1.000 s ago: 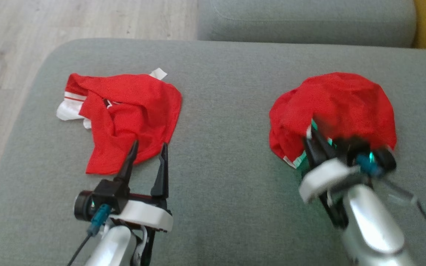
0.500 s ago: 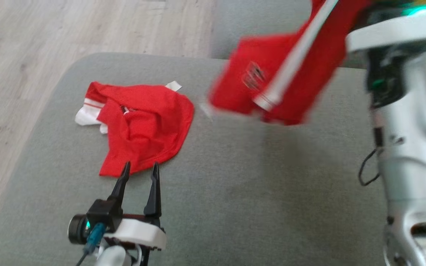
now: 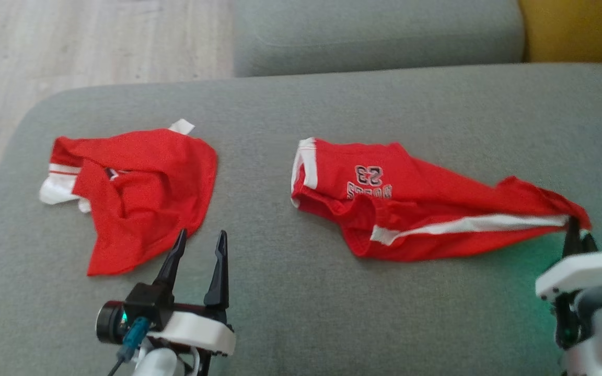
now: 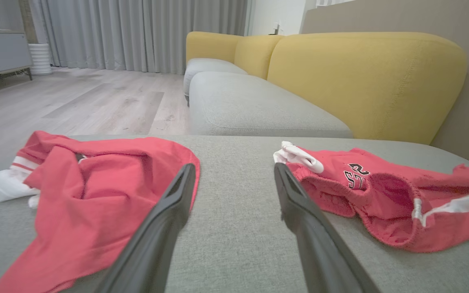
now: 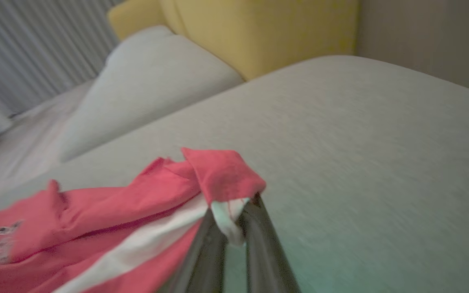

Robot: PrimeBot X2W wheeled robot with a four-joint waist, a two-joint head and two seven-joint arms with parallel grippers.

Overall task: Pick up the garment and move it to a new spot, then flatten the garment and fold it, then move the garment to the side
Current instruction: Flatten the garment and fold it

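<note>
Far left on the grey sofa (image 3: 301, 313), the jersey (image 3: 139, 193) lies crumpled, red with white trim poking out at its left edge. There's a dark print tucked into its folds, too buried to read.

Just below its hem sits the left claw (image 3: 201, 233), fingers spread wide, empty, tips close to the cloth but not on it.

Centre-right, here are the shorts (image 3: 411, 209): red, stretched out long across the cushion, with a white side stripe and a white cuff at the left end. A number is printed on the leg, black with white outline, upside down from the head camera. It looks like "23". The word under it is blurred, and I can't make it out. From the left wrist the digits are half swallowed by a fold.

Far right, the right claw (image 3: 575, 230) is pressed together on the shorts' far end, pinching a white bit of hem with red cloth bunched over the tips. Its body is cut off by the frame edge.
</note>
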